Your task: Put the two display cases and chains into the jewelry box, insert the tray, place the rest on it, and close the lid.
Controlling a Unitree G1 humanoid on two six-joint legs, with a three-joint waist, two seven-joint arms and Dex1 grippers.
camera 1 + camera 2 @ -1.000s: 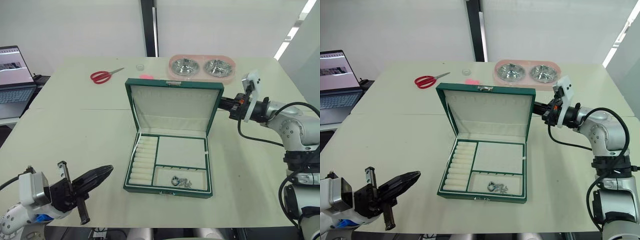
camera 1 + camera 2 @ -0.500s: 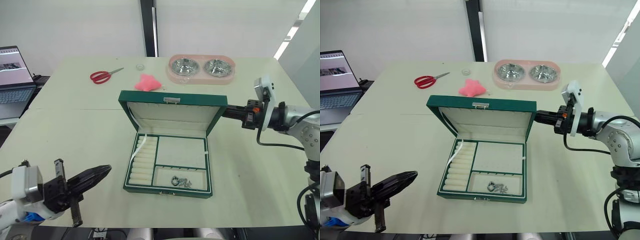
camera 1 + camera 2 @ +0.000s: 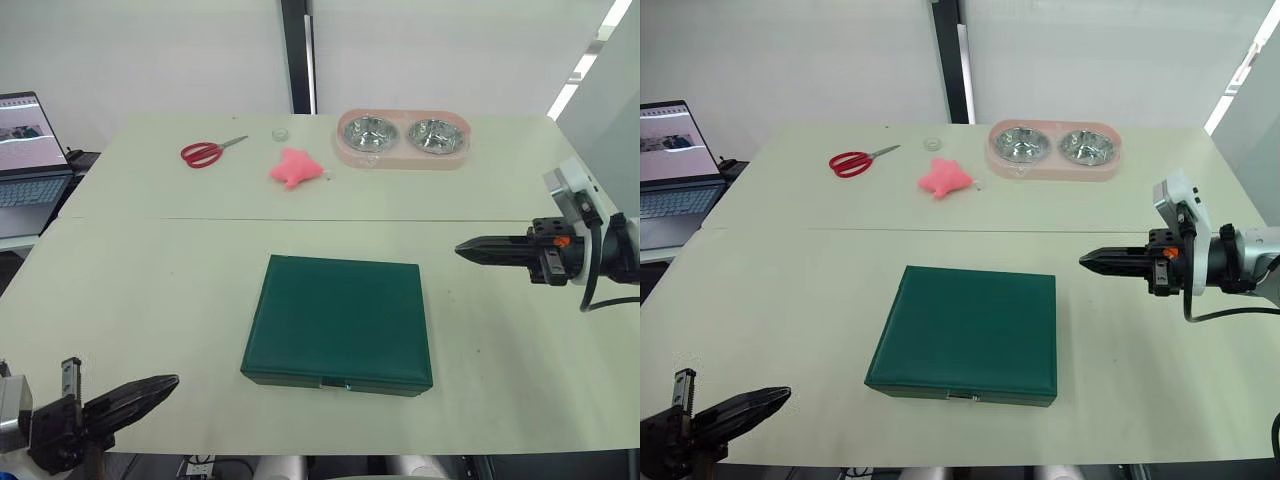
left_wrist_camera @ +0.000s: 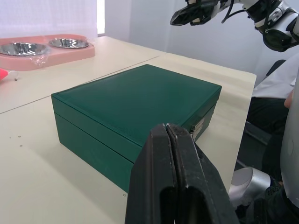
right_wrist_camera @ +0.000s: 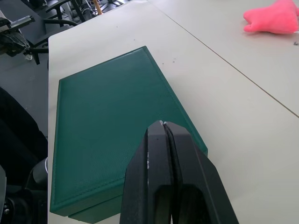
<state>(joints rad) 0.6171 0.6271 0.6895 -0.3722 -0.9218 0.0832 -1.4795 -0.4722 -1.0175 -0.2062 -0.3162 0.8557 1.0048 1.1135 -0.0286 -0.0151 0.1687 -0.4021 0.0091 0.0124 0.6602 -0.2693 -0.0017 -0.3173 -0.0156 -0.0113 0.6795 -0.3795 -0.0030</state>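
Observation:
The dark green jewelry box (image 3: 338, 323) sits shut in the middle of the table, its flat lid (image 3: 965, 328) down and a small metal lock (image 4: 195, 126) on its front wall. The display cases, chains and tray are hidden from view. My left gripper (image 3: 150, 388) is shut and empty, low at the table's near left corner, well apart from the box. My right gripper (image 3: 472, 248) is shut and empty too, hovering to the right of the box above the tabletop, pointing toward it without touching.
At the far side lie red scissors (image 3: 205, 152), a pink star-shaped toy (image 3: 295, 167), a small clear dish (image 3: 281, 132) and a pink holder with two steel bowls (image 3: 403, 137). A laptop (image 3: 24, 145) stands off the table's left edge.
The lid has swung down from upright to fully shut. My right gripper drew back to the right, away from the lid. My left gripper sank lower and left.

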